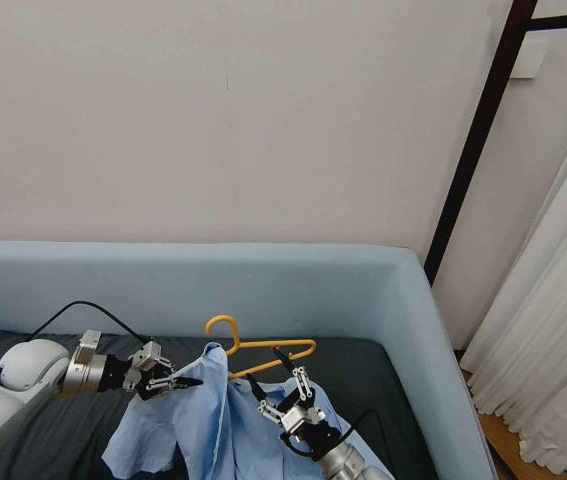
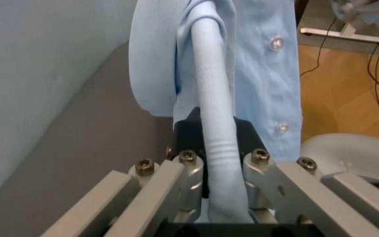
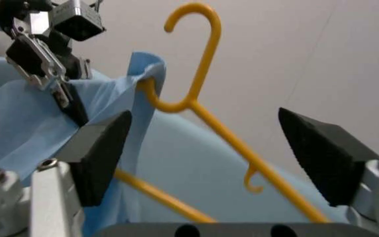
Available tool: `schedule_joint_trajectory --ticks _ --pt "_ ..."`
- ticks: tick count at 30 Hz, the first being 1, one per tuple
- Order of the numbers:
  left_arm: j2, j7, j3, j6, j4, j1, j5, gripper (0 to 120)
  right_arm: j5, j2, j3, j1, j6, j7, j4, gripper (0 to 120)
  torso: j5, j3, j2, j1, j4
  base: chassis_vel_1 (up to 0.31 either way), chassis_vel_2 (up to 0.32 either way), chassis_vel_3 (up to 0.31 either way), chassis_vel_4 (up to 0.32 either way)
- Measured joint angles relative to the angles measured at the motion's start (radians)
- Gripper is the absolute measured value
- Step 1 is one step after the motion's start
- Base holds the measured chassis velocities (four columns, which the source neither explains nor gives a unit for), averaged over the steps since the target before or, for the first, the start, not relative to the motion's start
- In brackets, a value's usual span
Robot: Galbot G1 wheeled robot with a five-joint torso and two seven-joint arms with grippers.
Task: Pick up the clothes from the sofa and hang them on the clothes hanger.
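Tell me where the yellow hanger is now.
Head view, low centre: the yellow hanger is partly inside the blue shirt, between the left gripper and the right gripper.

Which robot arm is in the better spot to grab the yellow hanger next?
Probably right. The right gripper is open, with the yellow plastic hanger running between its jaws; the left gripper is shut on the light blue shirt.

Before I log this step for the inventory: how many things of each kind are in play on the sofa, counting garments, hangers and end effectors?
blue shirt: 1
yellow hanger: 1
end effectors: 2, the left end effector shut on the blue shirt, the right end effector open
total: 4
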Motion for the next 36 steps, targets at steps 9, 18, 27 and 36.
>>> schedule_joint_trajectory --ticks 9,18,27,36 --pt "0.007 0.0 0.002 -0.017 0.007 -0.003 0.011 2 0.615 -0.034 -0.036 0.01 -0.346 0.017 -0.009 100 0.0 0.0 0.0 0.0 0.0 0.0 0.0 0.0 0.0" --pt "0.038 0.008 -0.023 -0.021 -0.02 0.025 0.016 2 0.927 -0.004 0.019 0.097 -0.606 0.028 -0.08 100 0.0001 0.0 0.0 0.0 0.0002 0.0 0.0 0.0 0.0" --pt "0.037 0.008 -0.019 -0.027 -0.02 0.043 0.036 2 0.983 0.018 0.107 0.21 -0.855 -0.144 -0.216 100 -0.0001 0.0 0.0 0.0 0.0 0.0 0.0 0.0 0.0" --pt "0.041 0.008 -0.022 -0.028 -0.027 0.055 0.038 2 0.834 0.035 0.143 0.327 -0.929 -0.417 -0.397 99 0.0 0.0 0.0 0.0 0.0 0.0 0.0 0.0 0.0"
